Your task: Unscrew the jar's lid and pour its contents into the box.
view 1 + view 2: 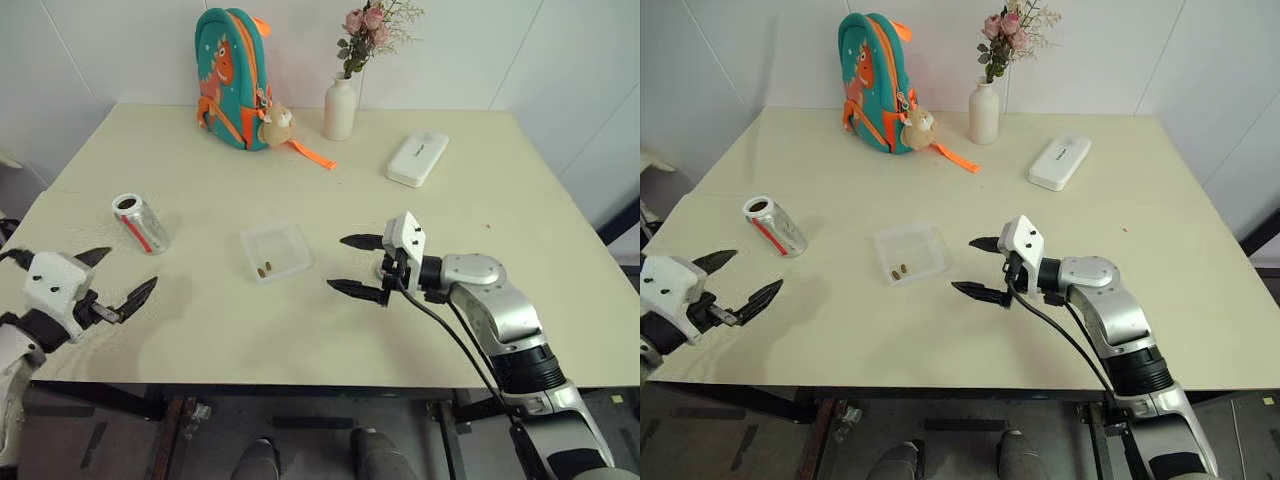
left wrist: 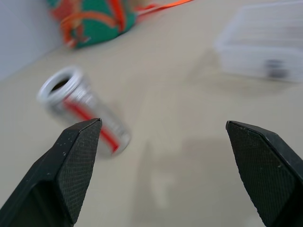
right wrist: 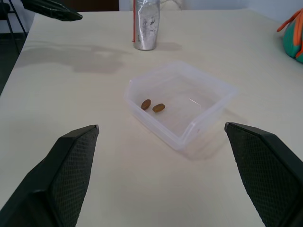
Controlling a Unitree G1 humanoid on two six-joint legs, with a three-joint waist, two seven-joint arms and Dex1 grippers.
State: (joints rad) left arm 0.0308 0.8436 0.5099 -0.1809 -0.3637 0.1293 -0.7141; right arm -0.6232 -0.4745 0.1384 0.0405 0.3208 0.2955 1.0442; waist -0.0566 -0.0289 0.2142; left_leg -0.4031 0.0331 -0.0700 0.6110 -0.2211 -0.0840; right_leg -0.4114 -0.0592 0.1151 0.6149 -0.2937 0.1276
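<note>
My left gripper (image 1: 125, 277) and right gripper (image 1: 362, 265) both stand spread wide and empty. The jar (image 1: 141, 222) lies on its side, mouth open, at nine o'clock of the box (image 1: 274, 249), well apart; two pellets (image 3: 152, 105) rest inside the box. Risk: the jar, being round, may roll toward the table (image 1: 520, 200) edge if nudged.

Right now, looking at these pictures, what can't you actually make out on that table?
- The jar lies on its side; in the left wrist view it is blurred, so its red marking can't be read.
- Whether the jar is empty: its mouth is too small in the head views.
- The backpack: cut off by the right wrist view's edge.
- What the white case holds: it is closed.
</note>
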